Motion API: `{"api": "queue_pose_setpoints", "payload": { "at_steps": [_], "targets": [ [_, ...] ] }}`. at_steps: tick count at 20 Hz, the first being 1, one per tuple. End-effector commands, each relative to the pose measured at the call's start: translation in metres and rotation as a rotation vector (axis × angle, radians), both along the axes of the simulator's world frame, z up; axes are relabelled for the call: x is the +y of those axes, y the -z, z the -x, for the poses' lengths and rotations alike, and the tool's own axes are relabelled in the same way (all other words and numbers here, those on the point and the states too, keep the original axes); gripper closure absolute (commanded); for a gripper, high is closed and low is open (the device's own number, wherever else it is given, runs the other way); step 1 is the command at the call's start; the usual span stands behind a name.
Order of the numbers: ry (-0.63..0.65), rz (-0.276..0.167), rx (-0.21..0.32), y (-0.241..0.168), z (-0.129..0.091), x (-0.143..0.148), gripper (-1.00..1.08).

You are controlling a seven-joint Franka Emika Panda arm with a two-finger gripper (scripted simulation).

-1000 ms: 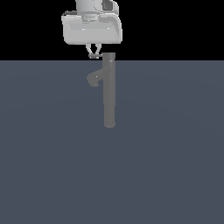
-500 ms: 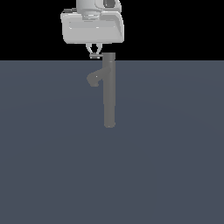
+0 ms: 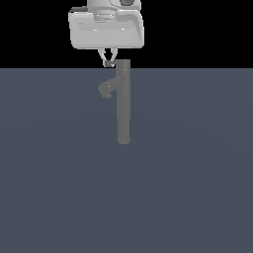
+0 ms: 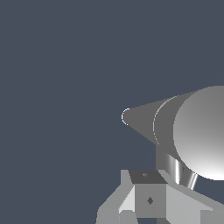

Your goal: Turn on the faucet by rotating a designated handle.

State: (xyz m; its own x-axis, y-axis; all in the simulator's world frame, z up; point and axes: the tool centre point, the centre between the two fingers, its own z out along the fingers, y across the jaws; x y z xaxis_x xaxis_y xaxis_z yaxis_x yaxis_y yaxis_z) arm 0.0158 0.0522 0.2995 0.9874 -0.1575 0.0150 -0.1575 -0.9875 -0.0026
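Exterior view first: the faucet (image 3: 123,101) stands upright on the dark counter (image 3: 59,188), its curved spout (image 3: 107,89) poking toward the exterior view's left. Right above that spout, the pincer (image 3: 108,62) hangs under the white wrist body, fingertips drawn close together at the level of the top cap. The handle itself can't be picked out here; something small sits between the tips, but whether they're pinching it or merely closed, I cannot tell.

Now the wrist view: a rounded grey shape sits at the frame's right edge, tapering leftward to a small tip, one grey finger (image 4: 148,197) right alongside. Again no clear sight of the lever.

The call, as I judge it: keep the tips level with the cap, push sideways in an arc around the column's axis, and don't press down or drift onto the spout below.
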Motion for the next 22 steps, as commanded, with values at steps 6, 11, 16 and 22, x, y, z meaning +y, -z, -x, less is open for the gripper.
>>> {"api": "queue_pose_setpoints", "payload": {
  "at_steps": [6,11,16,22],
  "targets": [
    [-0.002,0.000,0.009,-0.001,0.018,-0.023,1.08],
    [-0.006,0.000,0.015,-0.001,0.032,-0.040,1.08],
    [-0.026,-0.002,0.008,-0.001,0.022,-0.041,1.08],
    [-0.007,0.000,0.015,-0.001,0.014,-0.084,1.08]
  ]
}}
